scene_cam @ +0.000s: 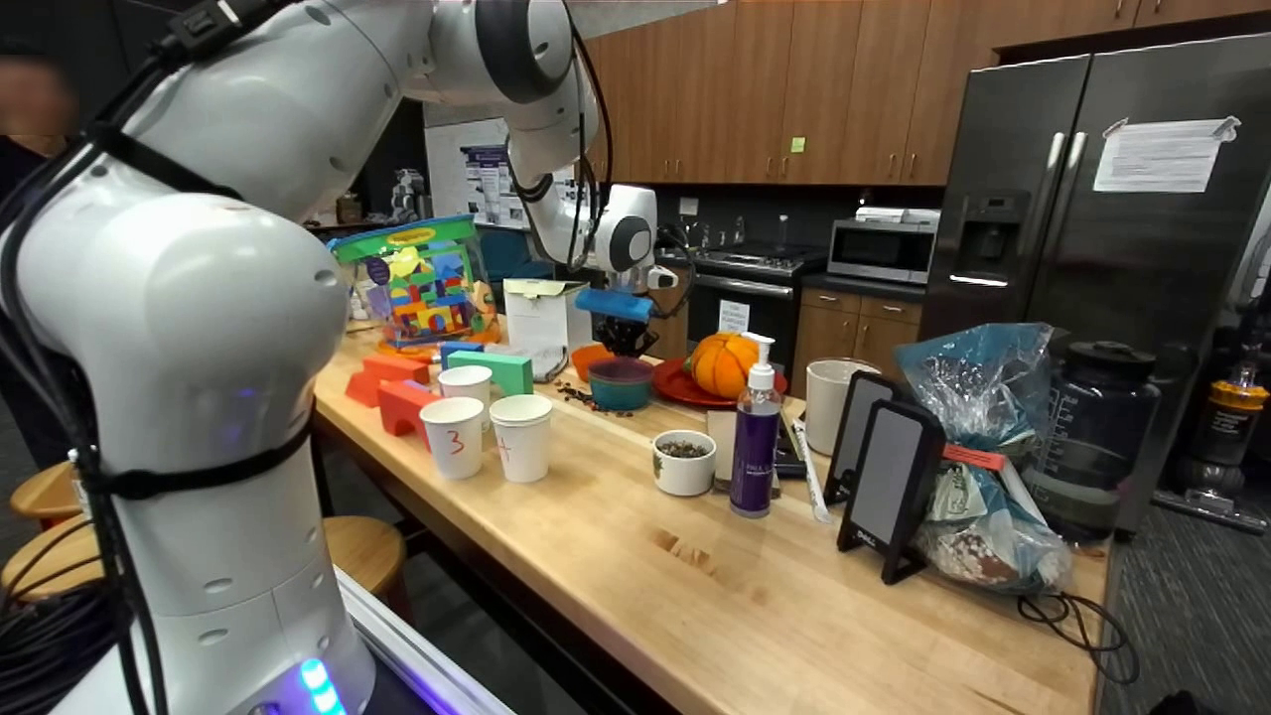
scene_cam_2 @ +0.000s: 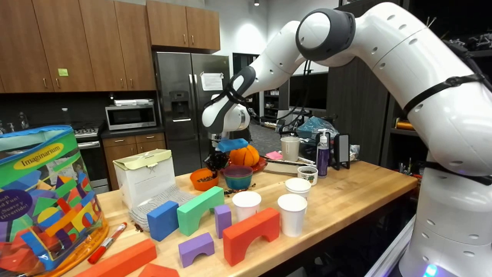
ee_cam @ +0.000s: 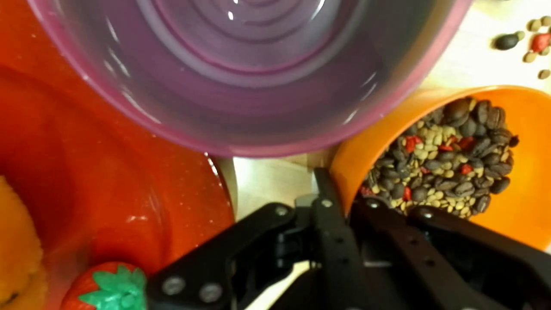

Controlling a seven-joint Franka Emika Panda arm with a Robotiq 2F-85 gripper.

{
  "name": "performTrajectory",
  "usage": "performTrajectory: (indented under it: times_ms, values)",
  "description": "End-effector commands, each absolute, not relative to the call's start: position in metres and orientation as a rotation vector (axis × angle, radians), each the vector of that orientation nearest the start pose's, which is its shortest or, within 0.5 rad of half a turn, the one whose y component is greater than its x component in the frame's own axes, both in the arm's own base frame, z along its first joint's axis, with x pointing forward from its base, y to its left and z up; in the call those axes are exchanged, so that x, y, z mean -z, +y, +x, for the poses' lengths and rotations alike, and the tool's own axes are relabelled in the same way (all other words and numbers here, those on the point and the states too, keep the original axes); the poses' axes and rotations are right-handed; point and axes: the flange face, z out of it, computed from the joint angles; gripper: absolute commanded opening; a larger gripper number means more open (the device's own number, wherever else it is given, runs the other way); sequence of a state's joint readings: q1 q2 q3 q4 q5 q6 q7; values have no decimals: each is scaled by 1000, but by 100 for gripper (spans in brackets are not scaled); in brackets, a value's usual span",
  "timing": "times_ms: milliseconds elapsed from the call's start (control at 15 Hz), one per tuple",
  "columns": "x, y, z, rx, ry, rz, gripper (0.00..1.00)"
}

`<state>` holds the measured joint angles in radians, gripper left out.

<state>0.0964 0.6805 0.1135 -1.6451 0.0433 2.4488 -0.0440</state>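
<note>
The bean bowl (ee_cam: 527, 142) is of orange colour, the plate (ee_cam: 112, 172) red, the gripper (ee_cam: 344, 193) black, the pumpkin (scene_cam: 724, 364) orange with dark lines.

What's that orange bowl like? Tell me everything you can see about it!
The orange bowl is round and smooth, with a thin rim, and looks like plastic. Inside are dark beans, little pale seeds and red bits. The black claw pinches its wall, one finger outside and one inside. It seems to sit on the wooden table, close by the purple bowl; I can't tell whether the two touch or whether it's tilted.
</note>
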Motion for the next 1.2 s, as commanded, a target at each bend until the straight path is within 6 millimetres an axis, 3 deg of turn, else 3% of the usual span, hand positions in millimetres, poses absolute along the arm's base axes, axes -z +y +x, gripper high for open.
performTrajectory:
  times_ms: [0, 600, 1133]
  values:
    - [-241, 130, 678, 180, -315, -3018, 1]
    - [-248, 135, 677, 153, -359, -3008, 1]
    - [-304, 160, 669, 272, -422, -2998, 1]
